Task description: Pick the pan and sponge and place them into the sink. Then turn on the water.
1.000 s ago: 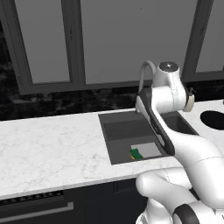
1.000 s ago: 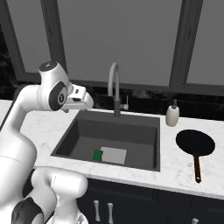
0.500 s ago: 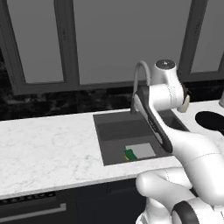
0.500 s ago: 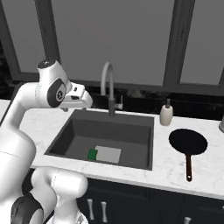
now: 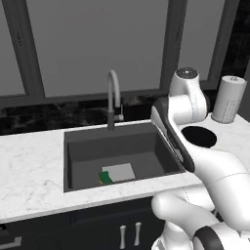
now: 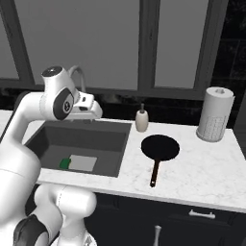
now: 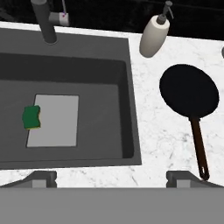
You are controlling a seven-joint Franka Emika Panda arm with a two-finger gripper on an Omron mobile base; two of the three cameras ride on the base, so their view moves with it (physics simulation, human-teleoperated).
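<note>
sink (image 7: 127,87) — holds sponge (image 7: 31,117) | pan (image 7: 189,94) — on counter (image 7: 166,144)

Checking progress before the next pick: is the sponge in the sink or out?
In. The sponge lies on the sink floor, at the edge of the lighter square patch.

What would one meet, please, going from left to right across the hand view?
Small green-topped sponge on the dark grey sink's floor → white soap dispenser bottle → round black frying pan on the white marble counter.
</note>
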